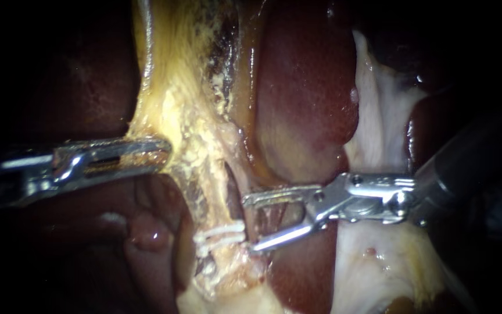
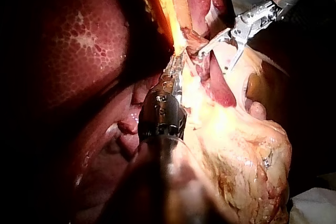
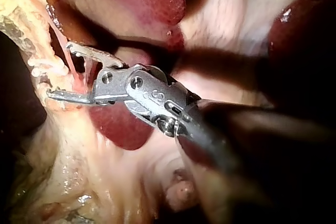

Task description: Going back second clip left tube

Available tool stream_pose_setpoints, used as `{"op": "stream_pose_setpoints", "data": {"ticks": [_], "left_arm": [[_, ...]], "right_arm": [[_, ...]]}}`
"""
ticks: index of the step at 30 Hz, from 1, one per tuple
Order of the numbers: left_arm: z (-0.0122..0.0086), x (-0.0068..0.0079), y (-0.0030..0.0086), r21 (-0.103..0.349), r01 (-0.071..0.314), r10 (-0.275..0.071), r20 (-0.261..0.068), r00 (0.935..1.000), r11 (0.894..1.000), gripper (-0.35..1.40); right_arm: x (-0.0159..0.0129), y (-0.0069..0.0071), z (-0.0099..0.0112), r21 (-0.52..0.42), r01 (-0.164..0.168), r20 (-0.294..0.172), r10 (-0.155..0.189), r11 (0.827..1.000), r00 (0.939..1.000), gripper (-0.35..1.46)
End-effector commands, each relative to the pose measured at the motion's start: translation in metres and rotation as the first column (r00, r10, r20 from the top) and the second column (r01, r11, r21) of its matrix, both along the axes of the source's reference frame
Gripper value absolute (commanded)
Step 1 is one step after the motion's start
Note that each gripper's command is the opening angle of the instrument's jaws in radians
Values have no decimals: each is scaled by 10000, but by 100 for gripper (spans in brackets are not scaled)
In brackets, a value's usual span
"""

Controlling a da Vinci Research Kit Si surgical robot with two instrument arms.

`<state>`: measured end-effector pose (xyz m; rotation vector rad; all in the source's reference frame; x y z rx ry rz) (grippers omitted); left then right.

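The left tube (image 1: 204, 186) runs down the middle as a yellowish strand, and white clips (image 1: 221, 235) cross it low down. My right instrument (image 1: 250, 224) comes in from the right with its jaws open just to the right of those clips. A thin reddish strand (image 1: 269, 216) lies between the jaws. In the right wrist view the open jaws (image 3: 60, 72) straddle this pink strand (image 3: 79, 74), beside a white clip (image 3: 47, 66). My left instrument (image 1: 158, 152) is shut on the yellow tissue (image 1: 175, 110) higher up; the left wrist view shows the same grip (image 2: 176, 60).
Dark red liver (image 1: 306, 99) bulges right of the tubes, with pale tissue (image 1: 379, 122) beyond it. Yellow fatty tissue (image 2: 236, 145) lies beside my left instrument's shaft. My right instrument (image 2: 214, 60) shows ahead of the left one.
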<state>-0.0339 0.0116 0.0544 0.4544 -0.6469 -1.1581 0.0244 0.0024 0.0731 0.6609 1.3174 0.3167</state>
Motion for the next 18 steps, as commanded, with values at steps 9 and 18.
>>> {"op": "stream_pose_setpoints", "data": {"ticks": [9, 18], "left_arm": [[3, 0, 0, -7, -3, 3, 0, 10000, 10000, -35], [36, -6, -5, -80, 114, -115, -14, 9999, 9999, -35]], "right_arm": [[-45, 39, -52, -1049, -421, -388, 382, 9936, 9985, 60], [-51, 42, -63, -1495, -402, -522, 327, 9879, 9981, 60]]}}
